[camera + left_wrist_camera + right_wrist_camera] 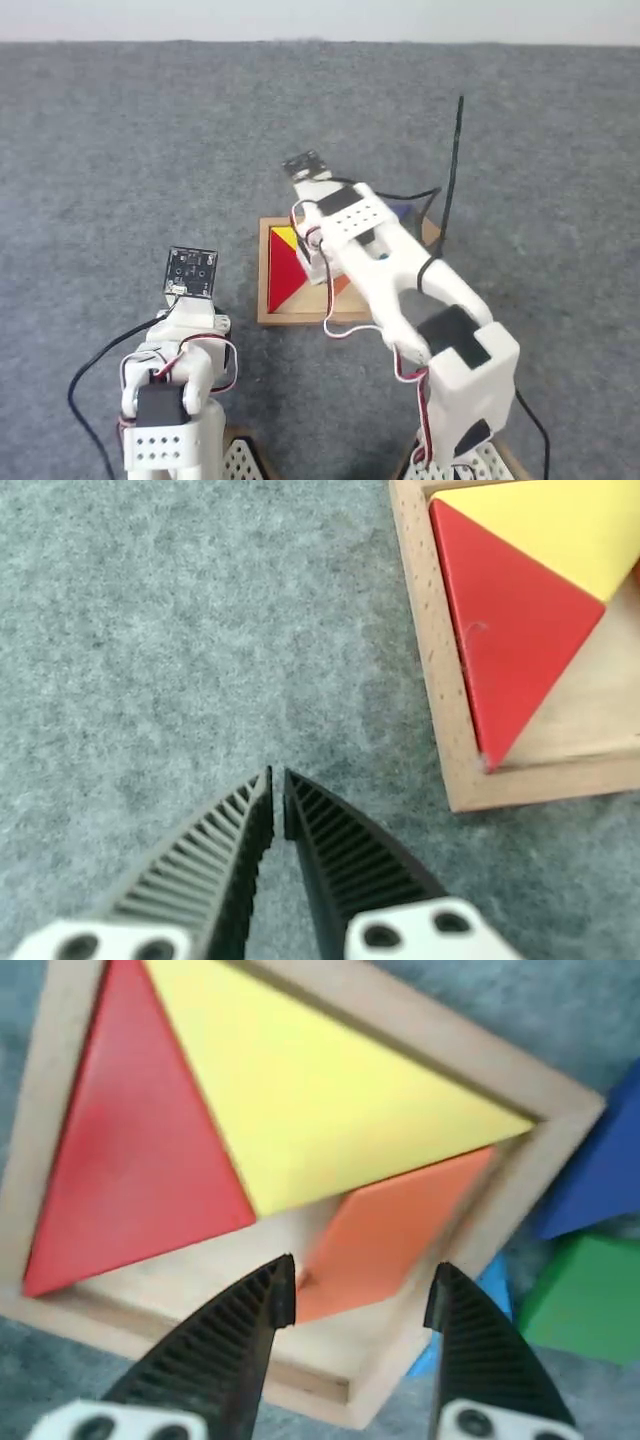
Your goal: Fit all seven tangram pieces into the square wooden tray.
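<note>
The square wooden tray lies mid-table, holding a red triangle, a yellow triangle and an orange piece beside the yellow one. My right gripper hangs open just above the tray, its fingers on either side of the orange piece's edge without touching it. A dark blue piece, a green piece and a light blue piece lie on the carpet beyond the tray's rim. My left gripper is slightly open and empty over the carpet near the tray's corner.
Grey carpet covers the table, with wide open room to the left and behind the tray. The right arm stretches over the tray, with cables and a black rod beside it. The left arm stands folded at the front left.
</note>
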